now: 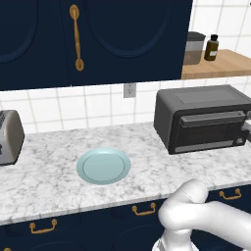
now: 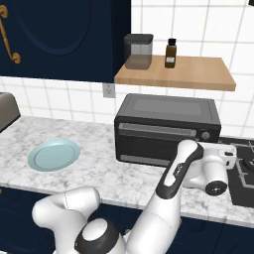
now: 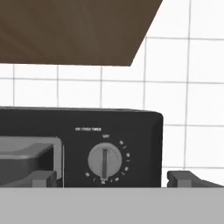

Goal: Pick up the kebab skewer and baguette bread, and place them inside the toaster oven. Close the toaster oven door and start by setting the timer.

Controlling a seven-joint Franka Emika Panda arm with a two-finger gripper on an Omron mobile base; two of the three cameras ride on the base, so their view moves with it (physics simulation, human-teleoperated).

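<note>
The toaster oven (image 1: 203, 117) (image 2: 167, 130) stands at the back right of the marble counter. Its glass door (image 1: 211, 131) (image 2: 156, 143) is shut, with the bar handle (image 1: 213, 119) along the top. In the hand view my gripper (image 3: 111, 179) is open, level with the oven's front. Its two fingertips (image 3: 41, 177) flank the round timer knob (image 3: 104, 161) without touching it. My white hand (image 2: 217, 166) hovers just off the oven's right front corner. The kebab skewer and the baguette bread are out of view.
A pale blue plate (image 1: 103, 165) (image 2: 53, 154) lies bare mid-counter. A silver toaster (image 1: 7, 137) stands at the far left. Above the oven, a wooden shelf (image 2: 198, 74) holds a jar (image 2: 138, 50) and a brown bottle (image 2: 170, 53). A black stove top (image 2: 244, 173) lies on the right.
</note>
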